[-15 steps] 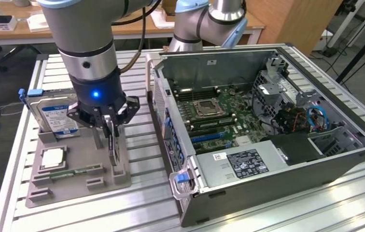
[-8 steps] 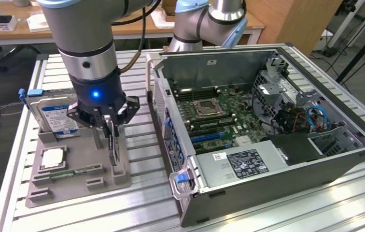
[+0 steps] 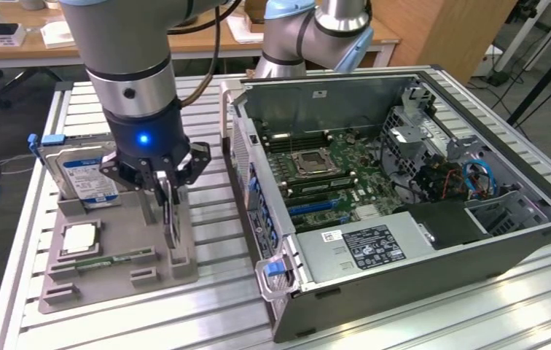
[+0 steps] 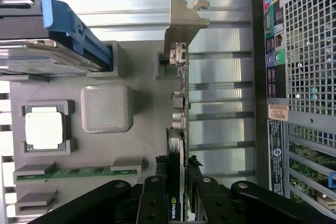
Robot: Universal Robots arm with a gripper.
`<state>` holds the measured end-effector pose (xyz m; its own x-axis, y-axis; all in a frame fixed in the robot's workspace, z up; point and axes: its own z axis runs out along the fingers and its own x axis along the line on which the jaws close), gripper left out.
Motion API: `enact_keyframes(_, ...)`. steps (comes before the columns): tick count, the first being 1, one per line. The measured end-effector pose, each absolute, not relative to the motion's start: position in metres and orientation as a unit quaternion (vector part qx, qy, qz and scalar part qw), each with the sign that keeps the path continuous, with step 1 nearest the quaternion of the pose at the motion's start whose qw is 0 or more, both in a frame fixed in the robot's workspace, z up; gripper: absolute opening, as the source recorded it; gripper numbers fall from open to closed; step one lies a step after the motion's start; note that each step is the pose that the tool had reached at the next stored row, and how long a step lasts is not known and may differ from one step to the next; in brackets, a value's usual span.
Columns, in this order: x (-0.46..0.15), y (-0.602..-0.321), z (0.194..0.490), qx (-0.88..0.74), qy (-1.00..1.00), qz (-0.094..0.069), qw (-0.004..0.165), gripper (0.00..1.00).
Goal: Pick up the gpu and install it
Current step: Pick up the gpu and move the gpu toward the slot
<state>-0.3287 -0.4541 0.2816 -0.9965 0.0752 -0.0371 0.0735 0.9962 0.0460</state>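
One step of two is being carried out: the gpu (image 3: 171, 222), standing edge-on in the grey holder tray (image 3: 120, 237) beside the open computer case (image 3: 402, 284), is being pinched by the gripper (image 3: 165, 193); installation is not yet being done.
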Motion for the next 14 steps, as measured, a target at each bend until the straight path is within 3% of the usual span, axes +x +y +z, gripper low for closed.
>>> enact_keyframes(14,-0.329,-0.454,0.306,0.038,0.999,0.022,0.019,0.26)
